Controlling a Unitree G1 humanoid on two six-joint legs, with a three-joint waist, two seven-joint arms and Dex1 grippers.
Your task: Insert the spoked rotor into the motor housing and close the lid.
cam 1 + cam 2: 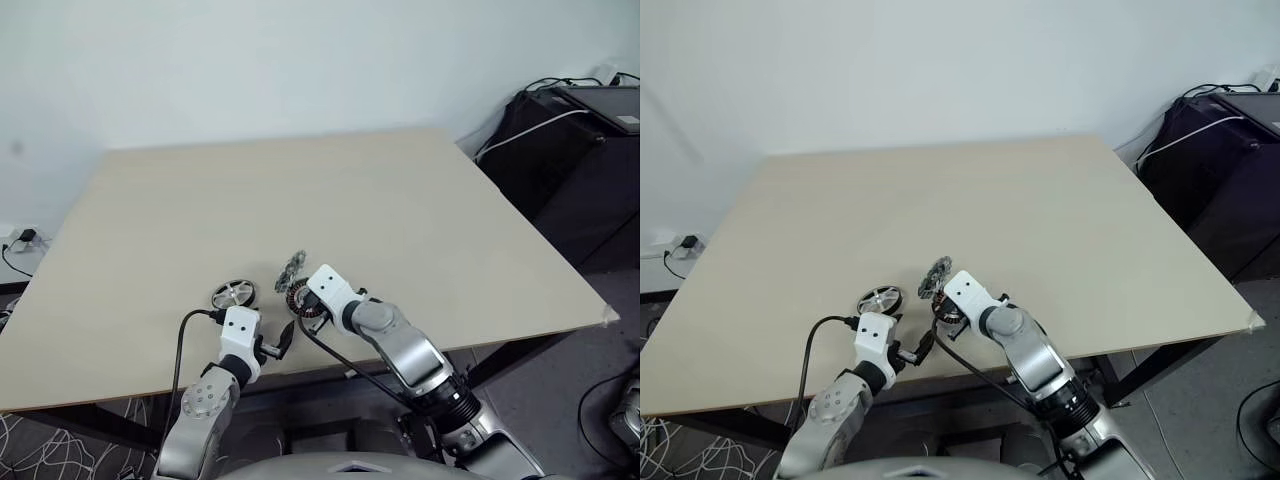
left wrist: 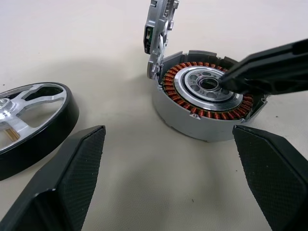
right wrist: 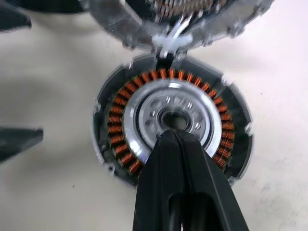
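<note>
I judge the spoked rotor [image 2: 29,122] rigid, slick metal; I'd pinch its rim with my spread left gripper [image 2: 168,178]; right gripper [image 3: 175,139] pressed together

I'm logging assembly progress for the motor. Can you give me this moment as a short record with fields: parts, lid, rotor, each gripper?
housing: round grey motor housing with an orange-copper winding ring, on the pale wooden table
lid: hinged silver lid standing open at the housing's far edge
rotor: silver spoked rotor with a black rim, flat on the table beside the housing, not inserted
right gripper: shut, black tips at the housing's silver centre
left gripper: open, holding nothing, facing the housing
</note>
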